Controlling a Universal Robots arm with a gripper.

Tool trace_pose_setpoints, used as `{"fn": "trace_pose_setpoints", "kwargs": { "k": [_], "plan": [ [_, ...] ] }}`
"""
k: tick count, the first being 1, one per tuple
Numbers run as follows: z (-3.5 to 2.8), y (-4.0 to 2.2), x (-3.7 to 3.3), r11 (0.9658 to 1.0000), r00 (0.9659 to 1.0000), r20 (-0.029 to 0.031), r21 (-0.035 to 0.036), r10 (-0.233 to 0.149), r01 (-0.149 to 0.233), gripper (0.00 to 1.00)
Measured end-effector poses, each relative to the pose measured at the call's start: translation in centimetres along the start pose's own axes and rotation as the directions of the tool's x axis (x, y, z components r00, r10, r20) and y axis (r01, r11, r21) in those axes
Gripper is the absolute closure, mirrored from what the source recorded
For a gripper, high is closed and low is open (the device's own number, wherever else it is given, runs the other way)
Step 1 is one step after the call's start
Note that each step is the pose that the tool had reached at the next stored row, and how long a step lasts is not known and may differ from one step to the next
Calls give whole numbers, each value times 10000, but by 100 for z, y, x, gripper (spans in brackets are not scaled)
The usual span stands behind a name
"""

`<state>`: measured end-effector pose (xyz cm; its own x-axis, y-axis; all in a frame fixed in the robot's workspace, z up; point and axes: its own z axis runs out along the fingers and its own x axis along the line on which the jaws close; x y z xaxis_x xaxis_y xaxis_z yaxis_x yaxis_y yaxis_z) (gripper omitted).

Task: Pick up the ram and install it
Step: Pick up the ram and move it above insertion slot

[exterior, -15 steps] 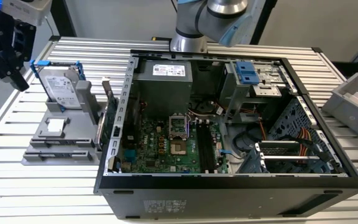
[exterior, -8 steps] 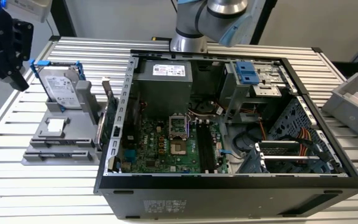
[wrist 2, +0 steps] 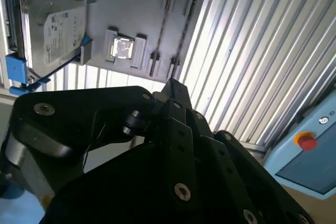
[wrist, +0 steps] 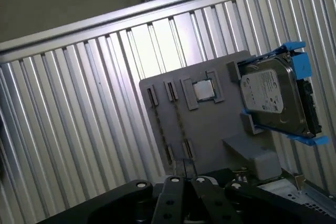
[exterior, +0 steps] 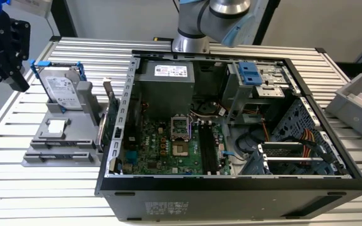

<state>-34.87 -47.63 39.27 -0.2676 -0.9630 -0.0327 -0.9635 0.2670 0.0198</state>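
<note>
Two ram sticks stand edge-on in the slots of a grey holder plate. They show as thin dark strips in both wrist views. In the exterior view these slots lie at the plate's near end. My black gripper hangs well above the table, to the exterior view's left of the plate, touching nothing. Its fingertips meet, shut on nothing. The open computer case lies on its side, with long black memory slots on the green motherboard.
On the holder plate stand a hard drive in a blue bracket, a processor chip and a grey block. A green card stands on edge between the plate and the case. A grey bin sits at the exterior view's right.
</note>
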Motion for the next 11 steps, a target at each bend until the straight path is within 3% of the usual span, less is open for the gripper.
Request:
{"fn": "trace_pose_setpoints", "kwargs": {
  "k": [3, 6, 11],
  "plan": [
    [1, 0, 0, 9988, 9988, 6, 43, -482, 482, 100],
    [1, 1, 0, 9953, 9953, 5, 65, -965, 965, 100],
    [2, 2, 0, 9841, 9841, -5, 40, -1774, 1774, 100]
  ]
}}
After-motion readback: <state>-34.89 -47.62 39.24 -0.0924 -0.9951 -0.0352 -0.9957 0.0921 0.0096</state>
